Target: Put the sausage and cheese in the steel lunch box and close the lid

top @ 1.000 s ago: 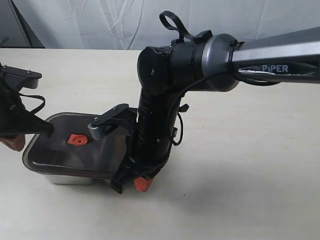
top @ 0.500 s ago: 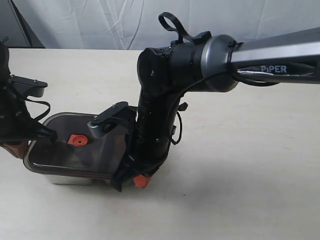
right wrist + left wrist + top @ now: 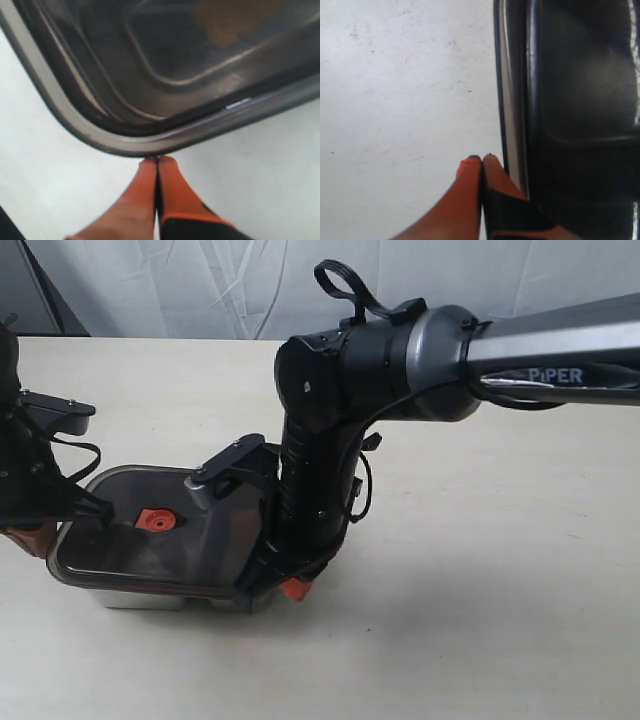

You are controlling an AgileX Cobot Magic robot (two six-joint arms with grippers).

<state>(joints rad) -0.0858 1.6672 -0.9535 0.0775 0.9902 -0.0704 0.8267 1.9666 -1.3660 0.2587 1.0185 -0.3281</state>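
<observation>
Left arm (image 3: 28, 475): enters at the left edge of the exterior view; dark links, largely cropped, angled downward.
Left gripper (image 3: 481, 159): orange fingers pressed flush together, no gap, nothing between them.
Right arm (image 3: 545, 345): grey forearm reaches in roughly level from the right edge, then bends sharply down.
Right wrist (image 3: 315, 455): black section, near vertical, leaning slightly left at its lower end.
Right gripper (image 3: 157, 160): orange fingers closed tip to tip, nothing held, pointing down.
</observation>
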